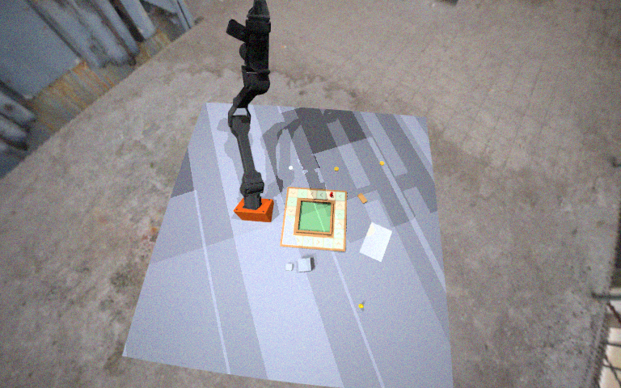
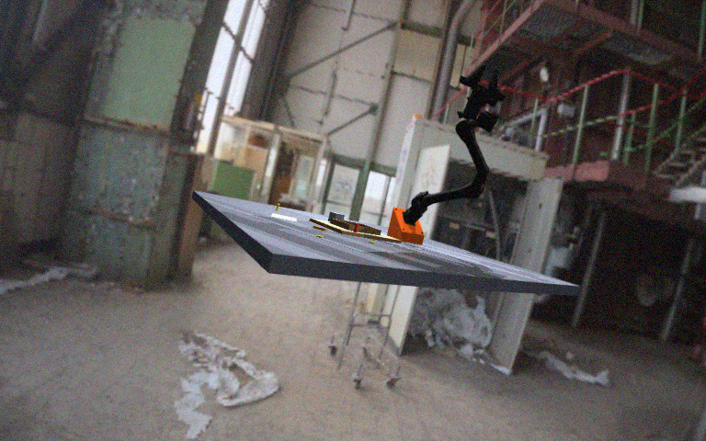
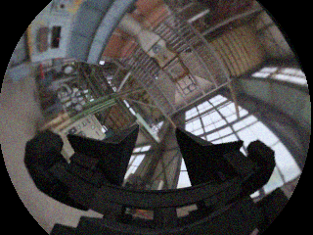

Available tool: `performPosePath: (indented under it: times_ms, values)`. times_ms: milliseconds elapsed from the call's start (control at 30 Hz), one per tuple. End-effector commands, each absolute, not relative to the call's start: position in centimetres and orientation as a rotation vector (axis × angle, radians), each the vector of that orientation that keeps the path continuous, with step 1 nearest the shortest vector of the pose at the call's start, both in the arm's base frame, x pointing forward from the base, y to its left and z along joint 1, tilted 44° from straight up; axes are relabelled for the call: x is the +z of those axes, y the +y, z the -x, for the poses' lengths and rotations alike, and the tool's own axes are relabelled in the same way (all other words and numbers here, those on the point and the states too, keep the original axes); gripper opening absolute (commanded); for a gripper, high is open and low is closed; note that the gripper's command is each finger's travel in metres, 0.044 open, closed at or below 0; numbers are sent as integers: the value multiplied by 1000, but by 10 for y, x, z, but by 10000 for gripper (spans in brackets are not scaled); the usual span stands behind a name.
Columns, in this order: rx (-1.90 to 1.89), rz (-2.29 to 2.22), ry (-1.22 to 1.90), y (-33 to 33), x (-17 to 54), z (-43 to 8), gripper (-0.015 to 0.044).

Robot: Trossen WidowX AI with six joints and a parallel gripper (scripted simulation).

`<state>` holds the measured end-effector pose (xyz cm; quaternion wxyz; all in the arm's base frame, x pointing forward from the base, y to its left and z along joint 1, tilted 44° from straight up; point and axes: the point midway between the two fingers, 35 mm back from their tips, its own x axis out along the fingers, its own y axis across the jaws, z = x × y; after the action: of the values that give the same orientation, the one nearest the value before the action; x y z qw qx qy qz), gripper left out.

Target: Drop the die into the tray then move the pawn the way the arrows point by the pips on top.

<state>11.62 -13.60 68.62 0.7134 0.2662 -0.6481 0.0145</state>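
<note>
A small white cube point(image 1: 289, 267), which looks like the die, lies on the table in front of the board; its pips are too small to read. The board point(image 1: 288, 229) has pale squares with arrows around the brown-walled tray point(image 1: 297, 217), whose green floor looks empty. The red pawn point(image 1: 331, 195) point(image 2: 356, 227) stands on the board's back row, near the right corner; arrows on that row point left. My gripper point(image 2: 481, 79) point(image 3: 157, 128) is open and empty, raised high above the table, far from die and pawn. Its fingertips are not clearly visible in the top view.
A larger grey cube point(image 1: 305, 263) is right beside the white cube. A white card point(image 1: 375, 242) and an orange block point(image 1: 362, 198) lie right of the board. Yellow discs point(image 1: 336, 168) point(image 1: 382, 163) and a small white piece point(image 1: 290, 167) lie behind it. A yellow piece point(image 1: 361, 305) stands in front.
</note>
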Motion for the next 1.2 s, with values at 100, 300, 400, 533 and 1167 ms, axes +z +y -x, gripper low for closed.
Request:
performPosePath:
  times_ms: [100, 300, 400, 533, 1167]
  values:
    - [-152, -663, -1265, -198, 644, -178, 275]
    - [-309, -642, -1113, -236, 610, -218, 275]
    - [-407, -623, -998, -261, 583, -243, 275]
    - [-541, -590, -805, -296, 533, -278, 275]
    - [-780, -379, 123, -378, 279, -365, 275]
